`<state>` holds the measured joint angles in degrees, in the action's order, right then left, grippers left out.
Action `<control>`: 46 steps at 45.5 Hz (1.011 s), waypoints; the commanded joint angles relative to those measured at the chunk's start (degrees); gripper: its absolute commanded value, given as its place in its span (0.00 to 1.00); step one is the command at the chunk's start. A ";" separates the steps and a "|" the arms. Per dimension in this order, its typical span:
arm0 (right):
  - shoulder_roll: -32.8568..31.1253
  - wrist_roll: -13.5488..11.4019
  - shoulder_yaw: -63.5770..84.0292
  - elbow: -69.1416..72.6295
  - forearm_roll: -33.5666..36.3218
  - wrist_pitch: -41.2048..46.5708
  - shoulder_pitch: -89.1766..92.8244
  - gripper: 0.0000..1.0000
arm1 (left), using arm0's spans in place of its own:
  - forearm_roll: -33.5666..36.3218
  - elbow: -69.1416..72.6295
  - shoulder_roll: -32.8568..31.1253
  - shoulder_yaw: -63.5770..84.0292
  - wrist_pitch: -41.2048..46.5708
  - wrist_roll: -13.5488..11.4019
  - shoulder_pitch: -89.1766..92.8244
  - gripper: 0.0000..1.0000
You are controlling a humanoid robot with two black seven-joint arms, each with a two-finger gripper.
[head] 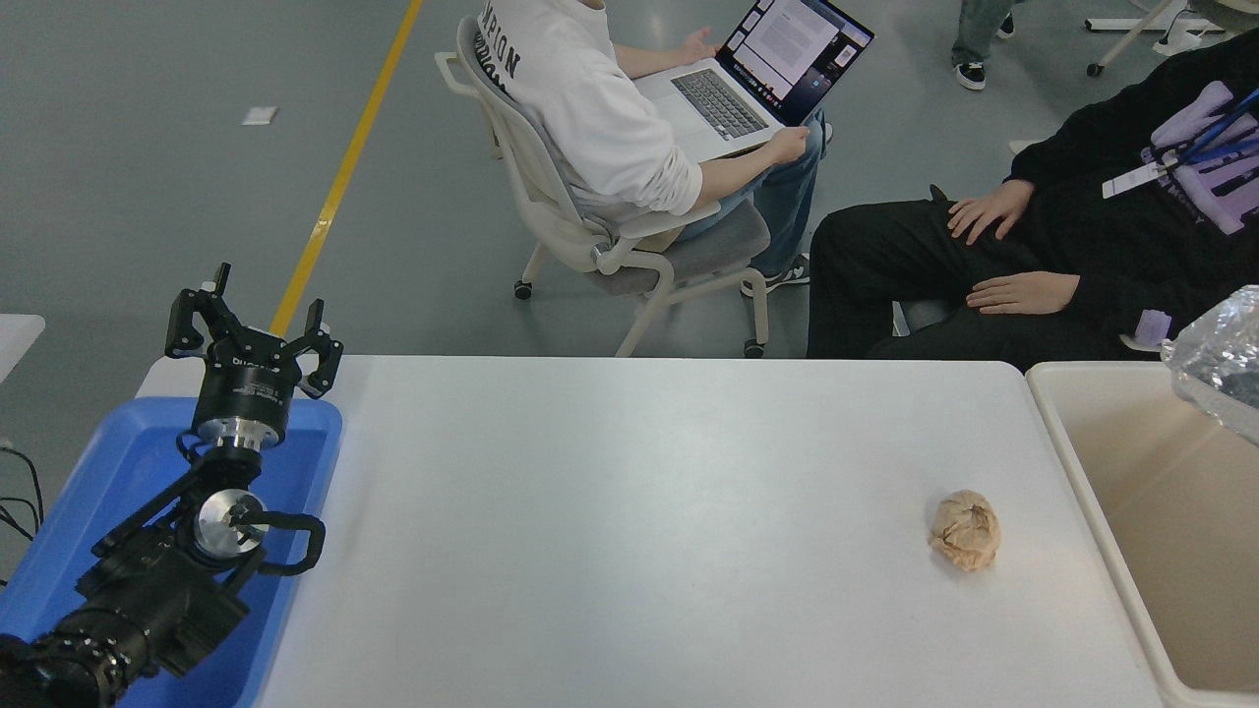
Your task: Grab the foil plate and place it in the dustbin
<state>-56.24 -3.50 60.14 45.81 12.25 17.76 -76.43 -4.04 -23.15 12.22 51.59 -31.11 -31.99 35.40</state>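
The foil plate (1220, 362) shows only as a crinkled silver corner at the picture's right edge, above the far end of the dustbin (1092, 462). Most of it runs out of frame, and whether it touches the bin's rim cannot be told. The right arm and its gripper are out of view, so nothing shows what holds the plate.

The dustbin stands against the right end of the white worktop (629, 531), its thick cream rim level with the worktop's edge and its inside bare where it can be seen.

A crumpled tan paper ball (966, 530) lies on the worktop near the bin, apart from it.

The left arm is parked at the lower left over a blue tray (118, 462), which sits at the worktop's left end. The left gripper (253, 329) points away from the camera with its fingers (187, 320) spread apart and nothing between them.

Beyond the worktop's far side a person in a white top (590, 118) sits on a chair (629, 265) with a laptop (757, 79) on the lap. A second person in black (1082, 236) sits to the right, hands resting on the thighs.
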 commanded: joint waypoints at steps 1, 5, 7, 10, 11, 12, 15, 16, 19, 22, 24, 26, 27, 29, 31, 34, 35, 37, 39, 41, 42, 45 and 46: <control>6.13 -0.02 -16.27 -15.83 0.67 -2.81 21.13 0.00 | 0.08 -0.05 0.00 0.00 0.00 0.00 -0.07 0.99; 9.03 -0.02 -20.14 -21.37 0.67 -2.81 26.50 0.00 | 0.08 0.04 0.00 0.00 0.00 0.00 0.02 0.99; 10.44 -0.02 -22.16 -23.74 0.67 -2.81 28.52 0.00 | 0.08 0.04 0.00 0.00 0.00 0.00 0.02 0.99; 12.11 -0.02 -24.63 -27.52 0.67 -2.90 31.07 0.00 | -0.01 -0.05 0.00 0.00 0.00 0.00 0.02 0.99; 12.73 -0.02 -25.24 -28.66 0.67 -2.90 31.95 0.00 | -0.01 0.04 0.00 0.00 0.00 0.00 -0.07 0.99; 13.25 -0.02 -25.77 -29.80 0.67 -2.90 32.83 0.00 | -0.01 -0.05 0.00 0.00 0.00 0.00 0.02 0.99; 15.45 -0.02 -26.48 -33.23 0.58 -2.90 35.20 0.00 | -0.01 0.04 0.00 0.00 0.00 0.00 -0.07 0.99; 16.15 -0.02 -26.74 -34.20 0.58 -2.90 35.82 0.00 | 0.08 0.04 0.00 0.00 0.00 0.00 0.02 0.99; 17.74 -0.02 -27.18 -36.58 0.58 -3.08 37.31 0.00 | 0.08 -0.05 0.00 0.00 0.00 0.00 0.02 0.99; 19.49 -0.02 -27.71 -38.86 0.58 -4.48 38.90 0.00 | -0.01 0.04 0.00 0.00 0.00 0.00 0.02 0.99; 20.90 -0.02 -27.89 -40.09 0.58 -6.23 40.13 0.00 | -0.01 -0.05 0.00 0.00 0.00 0.00 0.02 0.99; 22.13 -0.11 -28.06 -41.24 0.58 -7.90 41.36 0.00 | -0.01 -0.05 0.00 0.00 0.00 0.00 0.02 0.99; 22.66 -0.11 -28.06 -41.76 0.58 -8.52 41.88 0.00 | -0.01 0.04 0.00 0.00 0.00 0.00 0.02 0.99; 23.45 -0.11 -28.06 -42.73 0.76 -9.49 42.59 0.00 | -0.01 -0.05 0.00 0.00 0.00 0.00 0.02 0.99; 23.89 -0.11 -28.15 -43.17 0.93 -10.02 42.86 0.00 | -0.01 -0.05 0.00 0.00 0.00 0.00 0.02 0.99; 24.07 -0.11 -28.15 -43.18 1.02 -10.11 42.86 0.00 | -0.01 -0.05 0.00 0.00 0.00 0.00 0.02 0.99; 24.07 -0.11 -28.15 -43.18 1.02 -10.20 42.86 0.00 | -0.01 -0.05 0.00 0.00 0.00 0.00 0.02 0.99; 24.07 -0.11 -28.15 -43.18 1.02 -10.20 42.86 0.00 | -0.01 -0.05 -0.09 0.00 0.00 0.00 0.02 0.99; 24.16 -0.19 -28.24 -43.09 1.11 -10.20 42.86 0.00 | -0.01 -0.05 0.00 0.00 0.00 0.00 0.02 0.99; 24.16 -0.19 -28.24 -43.00 1.20 -10.20 42.86 0.00 | 0.08 -0.05 0.00 0.00 0.00 0.00 0.02 0.99; 24.16 -0.19 -28.33 -43.00 1.20 -10.20 42.86 0.00 | -0.01 0.04 0.00 0.00 0.00 0.00 0.02 0.99; 24.07 -0.11 -28.77 -42.91 1.20 -10.29 42.86 0.00 | -0.01 -0.05 0.00 0.00 0.00 0.00 0.02 0.99; 24.07 -0.11 -28.94 -43.00 1.20 -10.46 42.86 0.00 | -0.01 -0.05 0.00 0.09 0.00 0.00 0.02 0.99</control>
<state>-33.34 -3.62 32.35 4.19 13.25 8.51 -34.84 -4.04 -23.19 12.21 51.60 -31.11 -31.99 35.42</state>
